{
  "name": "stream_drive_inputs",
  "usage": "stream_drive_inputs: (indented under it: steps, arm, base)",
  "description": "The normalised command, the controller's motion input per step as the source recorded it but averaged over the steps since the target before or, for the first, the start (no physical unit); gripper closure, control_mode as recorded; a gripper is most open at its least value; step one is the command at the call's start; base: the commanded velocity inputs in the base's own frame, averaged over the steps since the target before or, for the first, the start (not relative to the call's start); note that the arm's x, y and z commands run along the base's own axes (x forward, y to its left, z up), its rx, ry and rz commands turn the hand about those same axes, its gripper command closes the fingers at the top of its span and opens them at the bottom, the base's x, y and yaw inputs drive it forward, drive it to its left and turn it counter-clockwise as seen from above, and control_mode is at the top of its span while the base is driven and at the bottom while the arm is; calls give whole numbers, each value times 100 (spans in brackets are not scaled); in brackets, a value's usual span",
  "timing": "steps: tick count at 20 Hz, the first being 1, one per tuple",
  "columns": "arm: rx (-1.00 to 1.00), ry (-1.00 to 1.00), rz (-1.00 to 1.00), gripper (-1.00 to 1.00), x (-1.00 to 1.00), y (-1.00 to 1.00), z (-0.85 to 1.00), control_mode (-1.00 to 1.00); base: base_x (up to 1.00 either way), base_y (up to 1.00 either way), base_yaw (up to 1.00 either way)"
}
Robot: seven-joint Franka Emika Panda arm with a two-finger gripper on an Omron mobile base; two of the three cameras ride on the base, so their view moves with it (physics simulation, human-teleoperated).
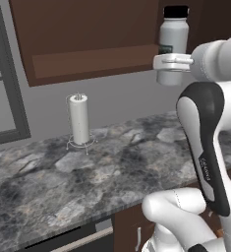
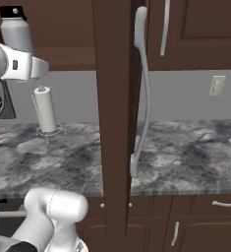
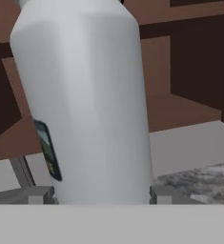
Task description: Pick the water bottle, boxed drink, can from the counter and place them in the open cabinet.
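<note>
Your water bottle (image 1: 173, 37) stands upright in the air, clamped low on its body between the tool (image 1: 172, 63) fingers, level with the open cabinet (image 1: 87, 49) shelf edge, high above the counter (image 1: 87, 172) and paper towel roll (image 1: 79, 119).

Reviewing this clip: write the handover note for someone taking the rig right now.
Gripper: shut on the water bottle, held upright, raised to the level of the open cabinet.
Counter: a paper towel roll stands on it; boxed drink and can not located from these views.
Done: bottle picked up.
Left: set the bottle on the cabinet shelf, release, then fetch the other two items.
</note>
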Motion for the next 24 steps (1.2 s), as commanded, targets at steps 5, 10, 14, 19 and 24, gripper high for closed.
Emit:
stream_drive_inputs:
  steps: [5, 10, 14, 19, 24]
  arm:
    - [0, 0, 0, 100, 44, 0, 0, -100]
    - [0, 0, 0, 100, 31, 0, 0, -100]
    - [0, 0, 0, 100, 38, 1, 0, -100]
    - [0, 0, 0, 100, 45, 1, 0, -100]
    - [0, 0, 0, 100, 39, 2, 0, -100]
  base:
    - [0, 0, 0]
    - [0, 0, 0]
    - [0, 0, 0]
    - [0, 0, 0]
    - [0, 0, 0]
